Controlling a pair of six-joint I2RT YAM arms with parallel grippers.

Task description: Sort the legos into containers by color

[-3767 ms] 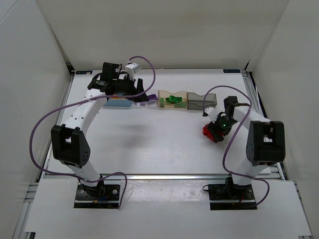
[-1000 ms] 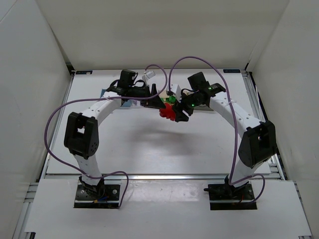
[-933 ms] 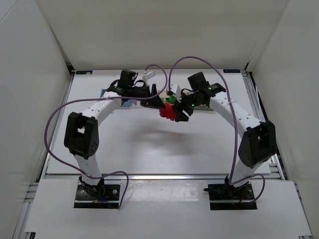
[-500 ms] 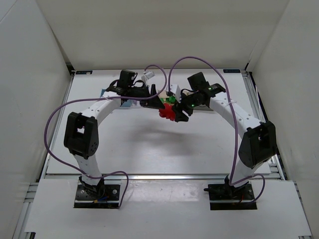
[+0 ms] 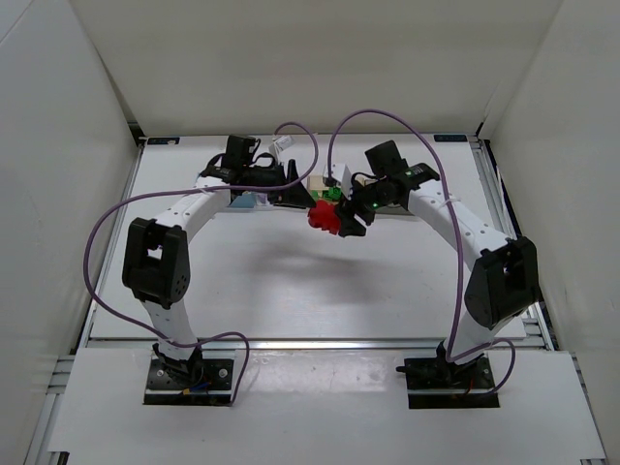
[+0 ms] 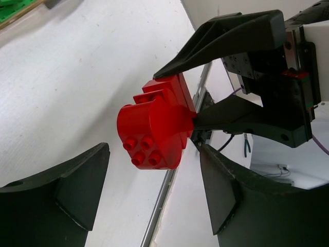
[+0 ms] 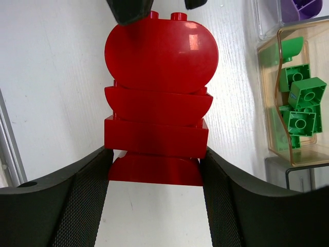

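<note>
left claw (image 6: 154, 149) backed off the red lego (image 5: 323, 219).

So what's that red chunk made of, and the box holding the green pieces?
The red lego cluster looks like hard, glossy plastic: moulded studs and a bright highlight. The pale orange box seems to be thin translucent plastic: its walls are tinted yet see-through.

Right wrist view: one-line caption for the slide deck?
Right gripper clamps the red lego stack at its base; green legos already sit in the pale orange container alongside.
</note>
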